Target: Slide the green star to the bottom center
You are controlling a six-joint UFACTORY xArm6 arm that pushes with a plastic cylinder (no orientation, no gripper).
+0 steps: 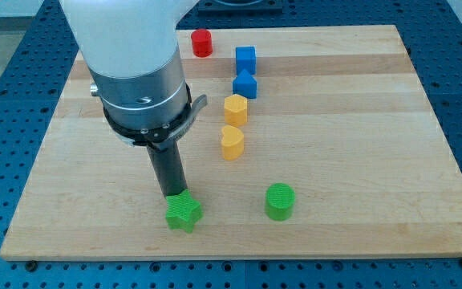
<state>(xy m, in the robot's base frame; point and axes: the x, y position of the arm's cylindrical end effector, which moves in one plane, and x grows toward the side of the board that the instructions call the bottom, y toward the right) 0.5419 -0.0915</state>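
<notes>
The green star [183, 212] lies on the wooden board [359, 160] near the view's bottom edge, left of centre. My tip [174, 195] touches the star's upper left side, just above it. The rod runs up into the large arm body, which covers the board's upper left part. The red star seen earlier is hidden behind the arm.
A green cylinder [279, 201] stands to the right of the star. A yellow heart [231, 142] and a yellow hexagon [235, 108] sit mid-board. Above them are a blue block [245, 83], a blue cube [245, 58] and a red cylinder [201, 42].
</notes>
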